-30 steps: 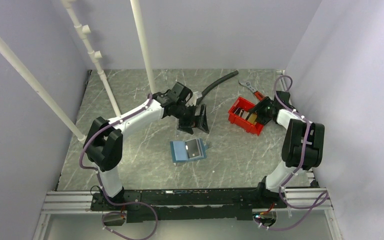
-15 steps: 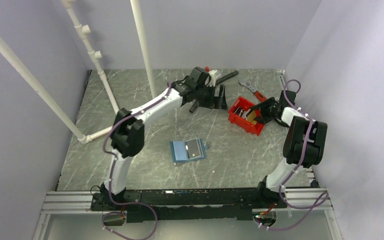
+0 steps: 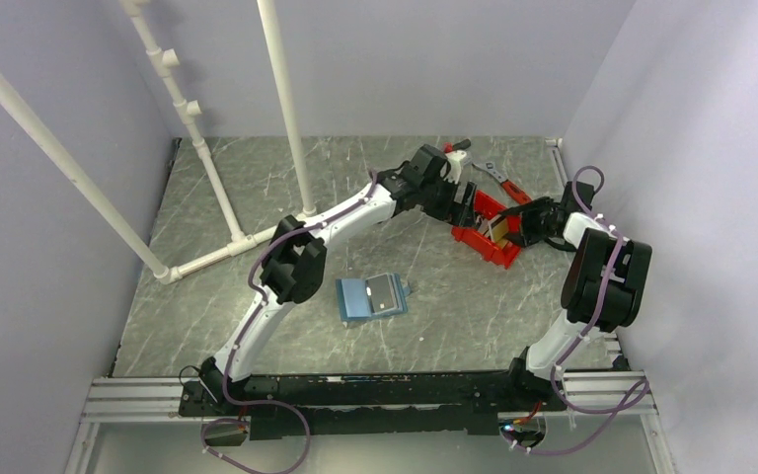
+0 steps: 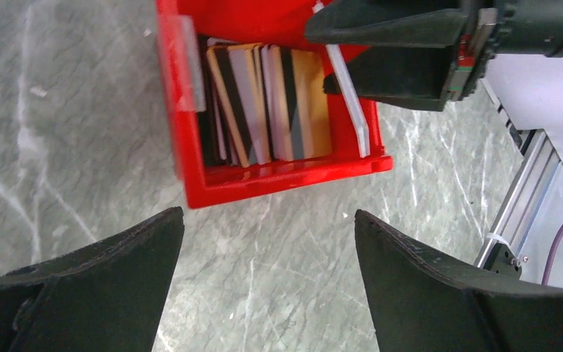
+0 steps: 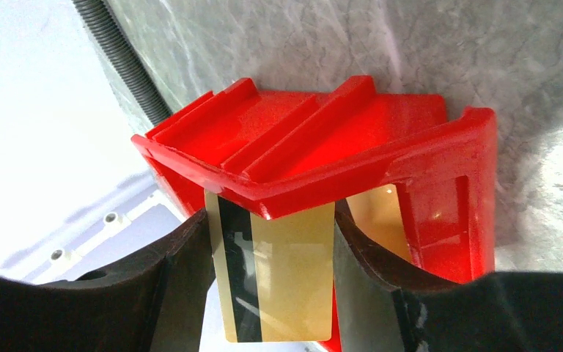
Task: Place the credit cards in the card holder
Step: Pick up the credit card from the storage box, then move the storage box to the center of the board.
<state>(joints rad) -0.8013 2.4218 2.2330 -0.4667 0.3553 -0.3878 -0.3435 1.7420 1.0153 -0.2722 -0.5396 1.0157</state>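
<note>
The blue card holder (image 3: 357,299) lies open on the table's middle, a grey card (image 3: 387,289) on its right half. Several tan and dark-striped credit cards (image 4: 267,103) stand in a red bin (image 3: 476,237). My left gripper (image 4: 267,216) is open and empty, hovering over the table just in front of the bin; in the top view it (image 3: 468,205) is at the bin's left side. My right gripper (image 5: 271,293) is shut on a tan card with a black stripe (image 5: 293,279), holding it by its long edges at the bin's rim (image 5: 381,158). In the top view it (image 3: 516,225) is at the bin's right end.
A wrench (image 3: 496,176) lies behind the bin. A black hose (image 5: 117,55) runs along the back. White pipes (image 3: 222,255) stand and lie at the left. The right wall is close to the right arm.
My left arm has swung right from the table's middle and reached out to the red bin. My right gripper has stayed at the bin, shifting slightly.
</note>
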